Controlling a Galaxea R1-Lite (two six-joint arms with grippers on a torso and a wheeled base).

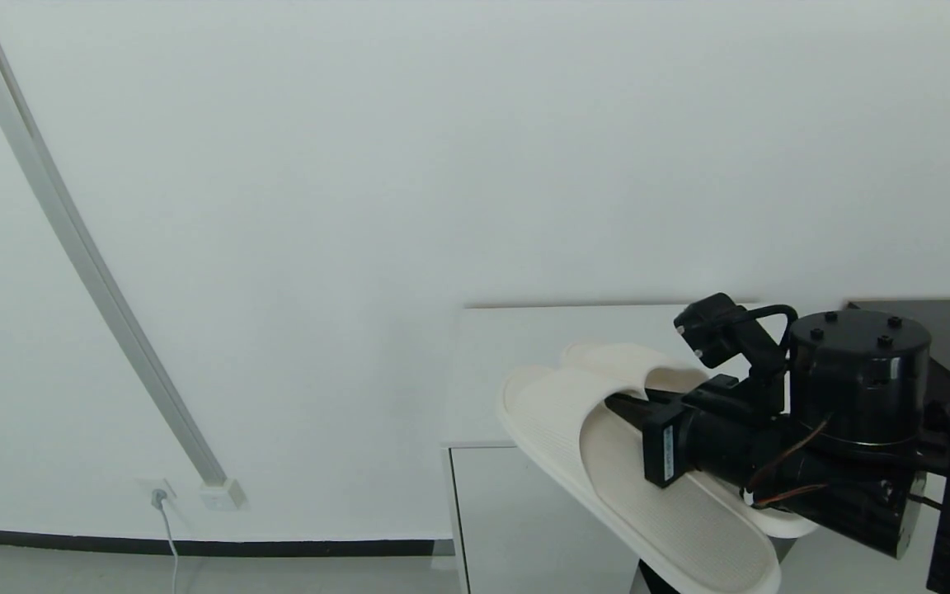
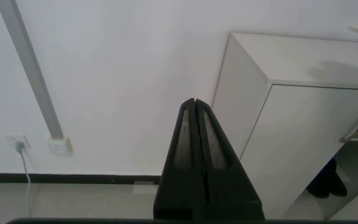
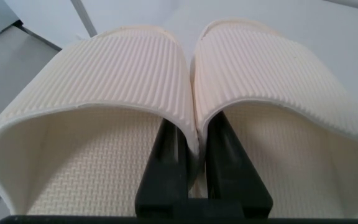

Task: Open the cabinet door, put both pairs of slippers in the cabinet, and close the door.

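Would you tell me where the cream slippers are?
Lower right in the head view: the cream slippers sit clamped in the right gripper, at the top of the white cabinet.

Free room left of the cabinet [image 1: 508, 528]; wall [image 1: 318, 206] close behind, slippers [image 1: 689, 528] at its top edge.

The pair of slippers [image 3: 123, 68], cream with ribbed straps, is hanging side by side in the right gripper [image 3: 197, 163]. One finger is sitting inside each slipper, pinching the adjoining inner walls together. The pair is tilting toes-high against the front top edge of the white cabinet [image 1: 524, 346]. The cabinet's handle [image 2: 357, 127] is standing beside a dark opening.
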